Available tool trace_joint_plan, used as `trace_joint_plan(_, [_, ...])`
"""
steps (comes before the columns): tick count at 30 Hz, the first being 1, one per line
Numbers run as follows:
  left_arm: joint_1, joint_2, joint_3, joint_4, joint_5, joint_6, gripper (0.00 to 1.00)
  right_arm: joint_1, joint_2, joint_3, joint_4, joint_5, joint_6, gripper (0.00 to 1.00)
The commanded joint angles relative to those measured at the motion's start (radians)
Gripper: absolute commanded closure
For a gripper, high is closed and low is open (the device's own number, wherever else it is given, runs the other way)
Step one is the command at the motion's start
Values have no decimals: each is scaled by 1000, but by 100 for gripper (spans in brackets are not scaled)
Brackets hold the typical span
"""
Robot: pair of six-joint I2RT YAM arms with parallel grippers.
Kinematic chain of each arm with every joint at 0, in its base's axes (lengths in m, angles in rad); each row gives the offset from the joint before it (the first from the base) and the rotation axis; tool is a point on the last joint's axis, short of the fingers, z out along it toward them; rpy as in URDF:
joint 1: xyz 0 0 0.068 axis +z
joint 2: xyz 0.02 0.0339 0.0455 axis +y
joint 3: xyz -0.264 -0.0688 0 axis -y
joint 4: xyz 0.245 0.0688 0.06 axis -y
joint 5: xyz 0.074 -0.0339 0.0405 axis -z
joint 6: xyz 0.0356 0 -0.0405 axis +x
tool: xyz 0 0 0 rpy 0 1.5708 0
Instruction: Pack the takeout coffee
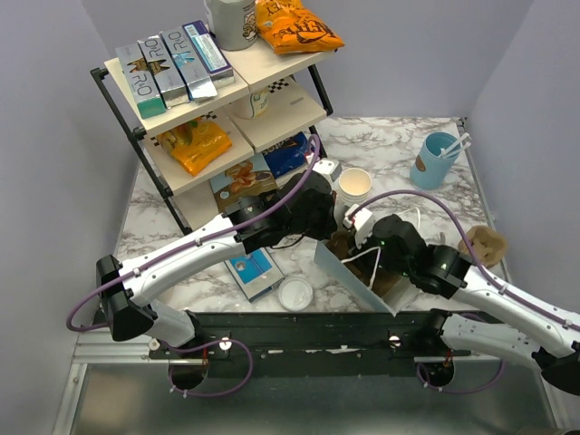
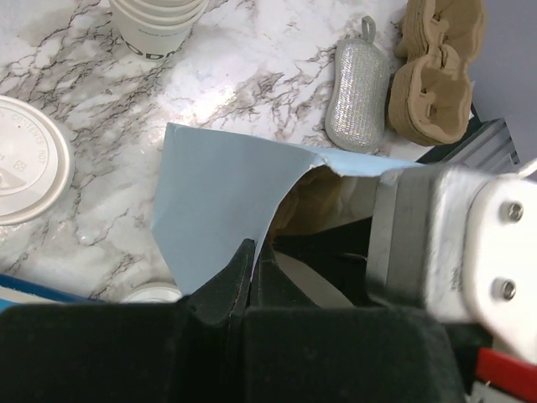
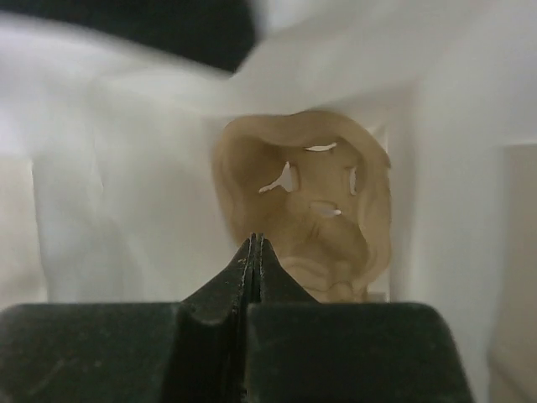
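A round white sip lid [image 2: 21,159] at the left edge of the left wrist view looks like the top of the takeout coffee; its cup body does not show, and my left arm hides it in the top view. A pale blue paper bag [image 1: 349,272] stands open at the table's front middle. My left gripper [image 2: 249,252] is shut on the bag's [image 2: 218,201] upper edge. My right gripper [image 3: 256,242] is shut and empty, deep inside the bag's white interior. A brown pulp cup carrier [image 3: 310,210] lies just beyond its tips.
A stack of lidless cream cups [image 1: 353,186] stands behind the bag. A loose flat lid [image 1: 295,294] and a blue box [image 1: 254,272] lie front left. More pulp carriers [image 1: 485,245] and a silver pouch [image 2: 357,84] lie right. A blue cup [image 1: 435,159] stands back right, a snack shelf [image 1: 217,100] back left.
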Motion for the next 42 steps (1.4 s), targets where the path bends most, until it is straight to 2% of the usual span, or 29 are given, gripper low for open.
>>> trace_joint_plan(1, [2, -15, 1, 19, 5, -15, 100, 25, -1, -10, -15, 11, -45, 99])
trace_joint_plan(8, [48, -39, -32, 62, 32, -31, 100, 43, 53, 73, -178, 110, 147, 99])
trace_joint_plan(12, [77, -39, -17, 47, 37, -6, 100, 43, 45, 85, -163, 29, 165, 99])
trace_joint_plan(15, [98, -42, -19, 62, 99, 18, 100, 45, 118, 137, -202, -15, 138, 99])
trace_joint_plan(19, [134, -45, -22, 64, 150, 45, 100, 45, 239, 234, -389, 132, 142, 99])
trace_joint_plan(21, [137, -45, -26, 67, 169, 54, 100, 43, 264, 261, -430, 161, 121, 99])
trace_joint_plan(24, [148, -48, -25, 65, 187, 61, 100, 43, 250, 260, -416, 75, 52, 99])
trace_joint_plan(33, [195, -74, -52, 82, 215, 64, 100, 36, 345, 240, -381, 51, -64, 99])
trace_joint_plan(42, [215, -74, -69, 128, 317, 74, 100, -85, 411, 209, -352, -50, 36, 99])
